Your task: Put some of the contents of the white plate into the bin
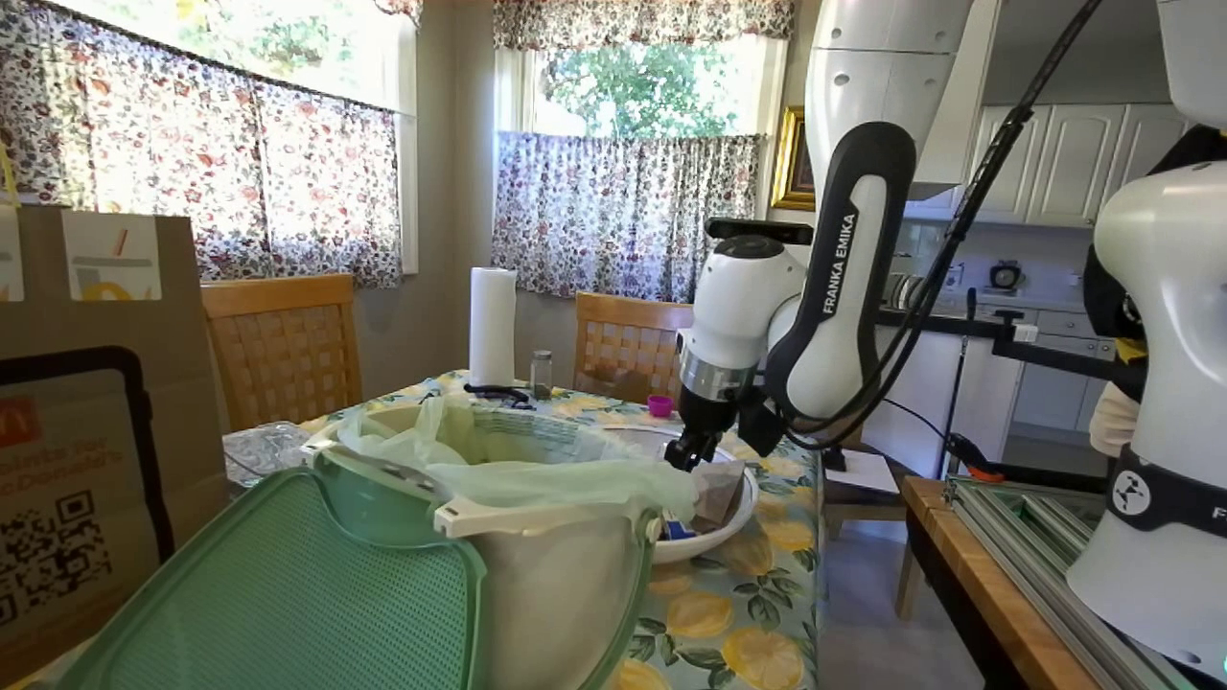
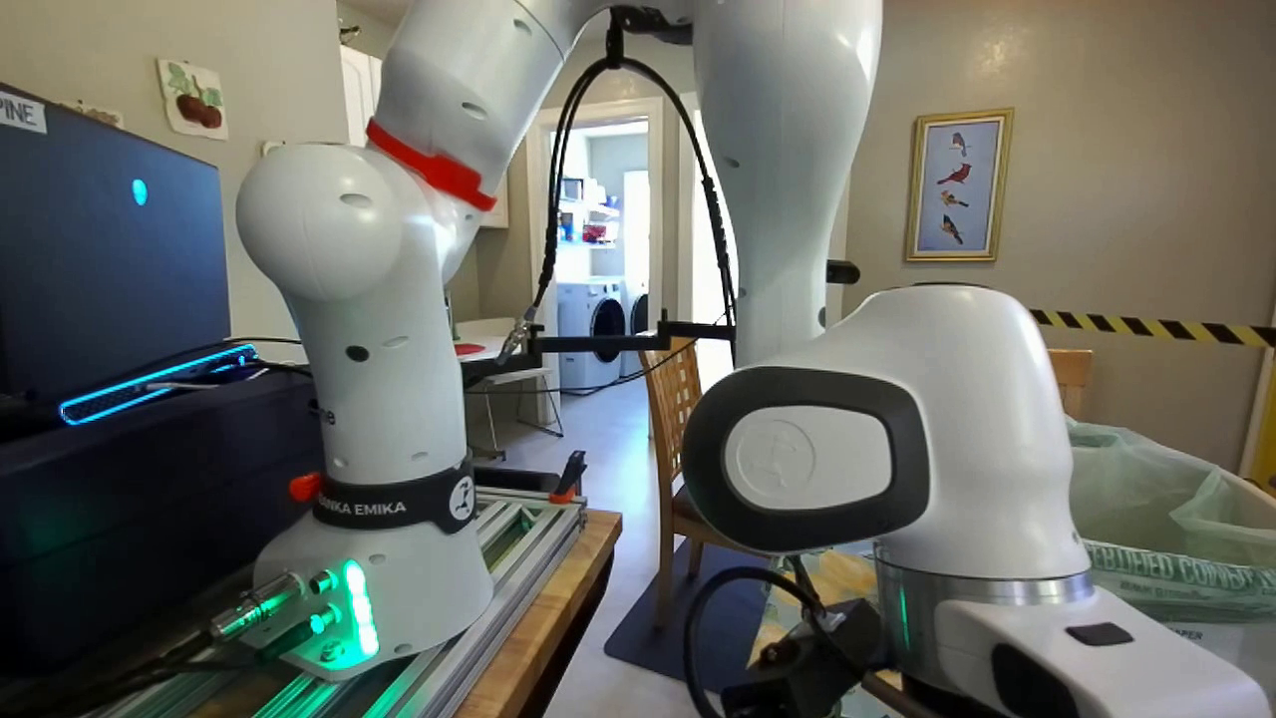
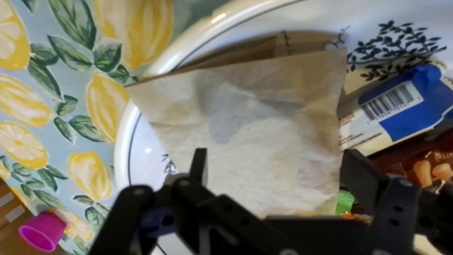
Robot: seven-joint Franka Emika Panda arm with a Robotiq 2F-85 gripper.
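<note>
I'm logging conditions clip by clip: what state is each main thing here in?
Gripper: open, gripping nothing
White plate: right way up, loaded
Brown paper: in the plate, unheld, a corner over the rim
Blue-and-white wrapper: in the plate, barcode showing
Bin: open-topped; fill level not visible
Bin liner: draped over the bin's rim
Pink cup: upright
Paper-towel roll: upright
Glass jar: upright
Base light: lit green
</note>
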